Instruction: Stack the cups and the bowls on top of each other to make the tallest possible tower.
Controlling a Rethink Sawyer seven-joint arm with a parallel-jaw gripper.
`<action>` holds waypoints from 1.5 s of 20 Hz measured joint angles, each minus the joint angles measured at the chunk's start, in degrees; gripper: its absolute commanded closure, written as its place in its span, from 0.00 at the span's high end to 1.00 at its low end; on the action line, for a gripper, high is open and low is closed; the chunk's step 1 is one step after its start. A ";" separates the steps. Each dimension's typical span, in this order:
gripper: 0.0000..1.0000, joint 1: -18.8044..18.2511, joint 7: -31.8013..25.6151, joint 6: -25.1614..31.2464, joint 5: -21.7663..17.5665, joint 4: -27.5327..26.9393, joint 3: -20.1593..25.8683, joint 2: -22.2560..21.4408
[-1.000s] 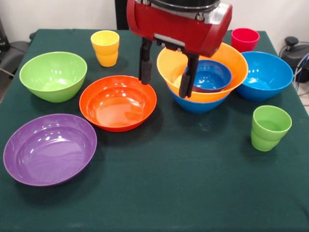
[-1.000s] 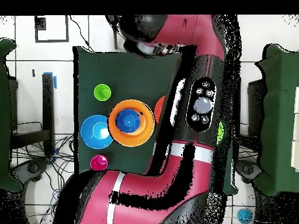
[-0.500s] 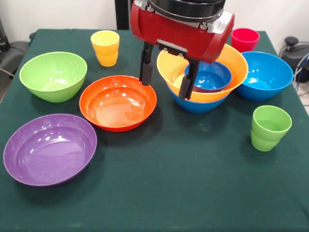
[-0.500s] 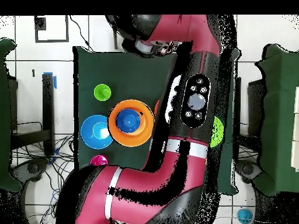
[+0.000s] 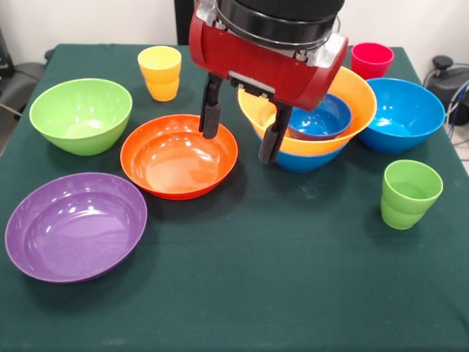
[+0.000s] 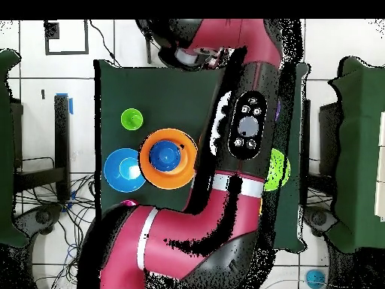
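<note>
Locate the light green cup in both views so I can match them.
Front view: light green cup stands alone at right, in front of the lone blue bowl.
Overhead view: light green cup at upper left, above that blue bowl.
Shared landmark: yellow-orange bowl holding the small blue bowl.

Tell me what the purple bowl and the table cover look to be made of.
Purple bowl: likely glossy plastic, going by bright light streaks on a smooth, even-coloured inside. Table cover: probably dark green cloth, matte, with no shine and soft faint creases.
</note>
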 measured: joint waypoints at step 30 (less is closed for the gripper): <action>1.00 -15.47 9.31 4.44 70.06 -19.46 -66.32 19.55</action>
